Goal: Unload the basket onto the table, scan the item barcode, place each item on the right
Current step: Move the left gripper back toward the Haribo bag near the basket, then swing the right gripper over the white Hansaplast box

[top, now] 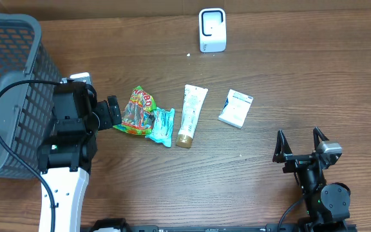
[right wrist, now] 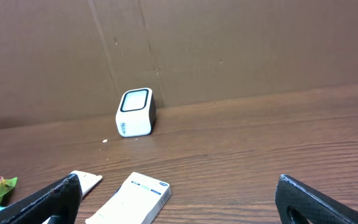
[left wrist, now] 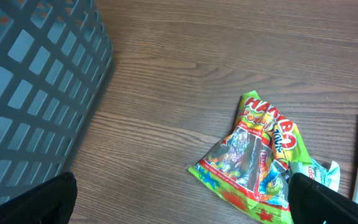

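Four items lie in a loose row mid-surface: candy bag, teal packet, tube, white box. The candy bag is at the row's left end, just beside the left tool, whose jaws stand wide apart & hold nothing; can't tell if a fingertip touches the bag's edge. The teal packet touches the bag's right side & lies just beside the tube. A grey basket fills the left edge, near the left arm, w/ a black cable looping over it. The scanner stands upright at the far edge, well apart from the row, bare wood btw them. The right tool also gapes wide & holds nothing, front right, apart from the box.

The basket is cut off by the frame. The left wrist view catches the candy bag, part of the basket, the tube's edge & a bit of the packet. Can't make out a barcode on any item.

Surface is brown wood-grain. The bag is crinkled glossy foil, the basket a plastic grid, the box flat card, the scanner rounded white w/ a dark window. A cardboard wall stands behind.
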Controlling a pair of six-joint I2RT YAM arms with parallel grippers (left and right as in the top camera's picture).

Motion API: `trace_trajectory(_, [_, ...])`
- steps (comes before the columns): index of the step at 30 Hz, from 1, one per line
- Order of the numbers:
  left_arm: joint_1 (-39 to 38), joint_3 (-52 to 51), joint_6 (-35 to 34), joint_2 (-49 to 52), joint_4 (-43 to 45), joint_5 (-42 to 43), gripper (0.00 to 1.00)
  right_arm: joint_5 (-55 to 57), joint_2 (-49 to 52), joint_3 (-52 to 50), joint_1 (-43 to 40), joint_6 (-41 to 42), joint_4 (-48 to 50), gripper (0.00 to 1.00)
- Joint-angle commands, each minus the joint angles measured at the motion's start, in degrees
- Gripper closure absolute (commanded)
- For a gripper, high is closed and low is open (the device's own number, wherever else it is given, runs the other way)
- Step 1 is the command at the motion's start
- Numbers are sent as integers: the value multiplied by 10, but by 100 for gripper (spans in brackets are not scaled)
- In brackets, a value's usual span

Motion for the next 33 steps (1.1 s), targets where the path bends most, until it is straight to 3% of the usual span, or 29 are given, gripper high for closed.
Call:
trace_trajectory(1, [2, 2, 8, -3, 0, -7, 0, 4, -4, -6, 2, -2, 2, 0])
trace_trajectory(18, [2, 2, 8, -3, 0, -7, 0, 14, -4, -6, 2, 2, 16, 0])
trace_trajectory(24, [2, 2, 8, -3, 0, -7, 0, -117, 5, 21, -2, 8, 42, 0])
trace_trajectory(29, [2, 2, 8, -3, 0, -7, 0, -174, 93, 119, -14, 32, 28, 0])
trace_trajectory(33, [2, 2, 8, -3, 0, -7, 0, -220, 241, 270, -25, 30, -39, 0])
